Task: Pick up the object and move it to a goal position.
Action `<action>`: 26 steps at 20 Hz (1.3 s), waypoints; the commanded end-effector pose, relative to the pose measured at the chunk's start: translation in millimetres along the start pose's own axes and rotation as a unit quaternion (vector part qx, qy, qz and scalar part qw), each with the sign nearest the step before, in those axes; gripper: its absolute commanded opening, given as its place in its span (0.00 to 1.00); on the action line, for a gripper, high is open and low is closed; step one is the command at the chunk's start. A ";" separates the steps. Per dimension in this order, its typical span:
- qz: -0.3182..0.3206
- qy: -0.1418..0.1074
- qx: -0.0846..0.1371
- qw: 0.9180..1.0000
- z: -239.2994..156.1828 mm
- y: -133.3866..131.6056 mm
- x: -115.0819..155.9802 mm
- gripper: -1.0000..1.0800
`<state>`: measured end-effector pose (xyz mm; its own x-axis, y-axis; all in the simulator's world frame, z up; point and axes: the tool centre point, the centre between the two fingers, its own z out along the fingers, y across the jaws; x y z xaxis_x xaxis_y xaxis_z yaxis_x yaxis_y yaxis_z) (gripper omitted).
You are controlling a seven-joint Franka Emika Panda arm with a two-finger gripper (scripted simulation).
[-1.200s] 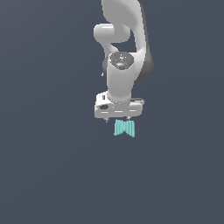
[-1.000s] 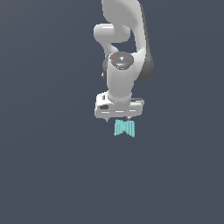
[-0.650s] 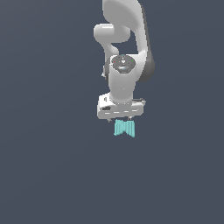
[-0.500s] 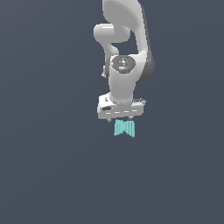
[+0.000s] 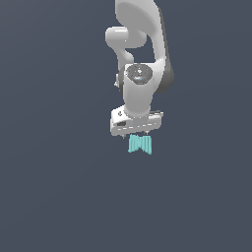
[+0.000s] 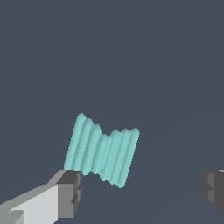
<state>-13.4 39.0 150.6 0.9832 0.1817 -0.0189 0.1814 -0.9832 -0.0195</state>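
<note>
Dark slate-grey ground everywhere, flat and featureless, no edge or corner in either view, so nothing to place things by except each other. No goal marker to be seen.

White Panda arm (image 5: 140,64) reaching down from above, wrist vertical, two-finger gripper w/ dark pads (image 6: 140,188) pointing straight at the ground.

Small teal ribbed bow-tie piece, pinched at its middle (image 5: 140,144), just under the hand in the exterior view, a touch toward that view's right of the hand's centre. Lying free on the ground by the look of it; can't tell for sure from flat shading.

Jaws spread wide, nothing between them. Wrist view: one pad (image 6: 70,192) right beside a flared end of the teal piece (image 6: 101,151), maybe touching, can't tell; other pad well apart on the far side. Piece sits off-centre in the gap and angled to the finger line.

Prob. why held so: fingers wide to clear the flared ends before descent, vertical approach for a top grasp.

Judgement: pre-grasp, pick not yet made. Needs recentring over the narrow waist, maybe a wrist turn, then lower and close. Risk: near pad nudging the flared end and skidding the piece.
</note>
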 end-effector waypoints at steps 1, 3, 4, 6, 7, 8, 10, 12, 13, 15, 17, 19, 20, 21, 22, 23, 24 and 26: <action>-0.019 0.000 -0.001 1.000 3.0 -0.7 -0.7 0.96; -0.039 0.000 -0.002 0.999 5.8 -1.5 -1.4 0.96; -0.050 -0.001 -0.003 0.999 7.4 -1.9 -1.8 0.96; -0.074 -0.001 -0.004 0.997 10.9 -2.9 -2.6 0.96; -0.087 -0.001 -0.005 0.996 12.8 -3.5 -3.1 0.96; -0.101 -0.001 -0.005 0.995 14.8 -4.1 -3.6 0.96; -0.131 -0.001 -0.007 0.991 19.1 -5.5 -4.7 0.96; -0.161 -0.002 -0.008 0.987 23.4 -7.0 -5.8 0.96; -0.176 -0.002 -0.009 0.984 25.6 -7.8 -6.4 0.96; -0.207 -0.002 -0.010 0.978 29.8 -9.4 -7.6 0.96; -0.237 -0.002 -0.011 0.971 34.0 -11.1 -8.8 0.96; -0.267 -0.003 -0.011 0.964 38.1 -12.9 -10.0 0.96; -0.282 -0.003 -0.012 0.959 40.2 -13.8 -10.6 0.96; -0.297 -0.003 -0.012 0.955 42.2 -14.8 -11.2 0.96; -0.312 -0.003 -0.012 0.950 44.3 -15.8 -11.9 0.96; -0.326 -0.003 -0.013 0.945 46.3 -16.7 -12.5 0.96; -0.341 -0.003 -0.013 0.940 48.3 -17.8 -13.2 0.96; -0.370 -0.003 -0.013 0.929 52.2 -19.8 -14.5 0.96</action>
<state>-31.0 55.2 102.0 0.6274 0.7785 -0.0160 0.7786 -0.6275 -0.0051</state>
